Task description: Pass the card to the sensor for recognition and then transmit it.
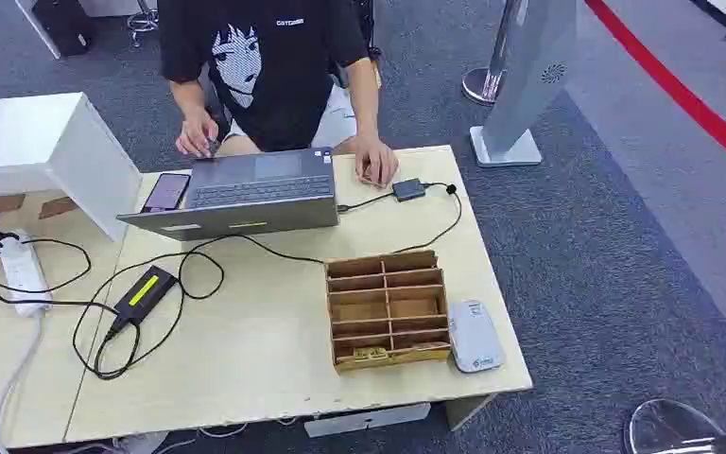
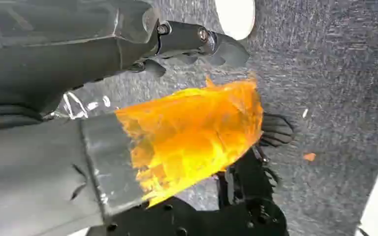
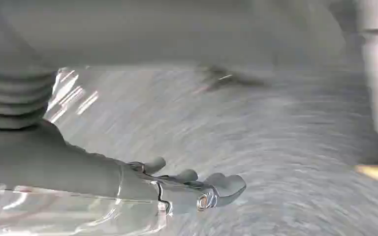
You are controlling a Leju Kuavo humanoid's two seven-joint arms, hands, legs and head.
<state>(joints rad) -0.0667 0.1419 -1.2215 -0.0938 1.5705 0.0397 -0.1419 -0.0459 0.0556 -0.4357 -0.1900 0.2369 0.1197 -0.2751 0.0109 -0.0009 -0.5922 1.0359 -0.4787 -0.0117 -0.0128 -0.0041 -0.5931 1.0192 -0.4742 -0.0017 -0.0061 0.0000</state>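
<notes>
left hand [image 2: 197, 44]: over grey carpet, fingers apart, nothing in them | laptop [image 1: 246, 194]: far side of table [image 1: 246, 369], a person's hands [image 1: 376, 161] at it | wooden slotted box [image 1: 388, 307]: near right of table, card [image 1: 371, 355] lying in its nearest slot | white sensor [image 1: 475, 336]: touching box's right side | right hand [image 3: 187, 184]: blurred, fingers extended, empty

Head view evenly lit, bright, diffuse overhead light; soft short shadows under laptop [image 1: 246, 194] and wooden organiser [image 1: 388, 307] on the surface [image 1: 265, 369]. Sharp, mild compression softness. Left wrist view sharp on carpet [image 2: 325, 73], orange patch [image 2: 197, 137] blown out and glaring, glare streaks on clear wrap. Right wrist view heavily motion-blurred, background smeared into streaks, washed-out grey; fingers [image 3: 216, 187] alone fairly crisp, specular glints on wrap.
</notes>
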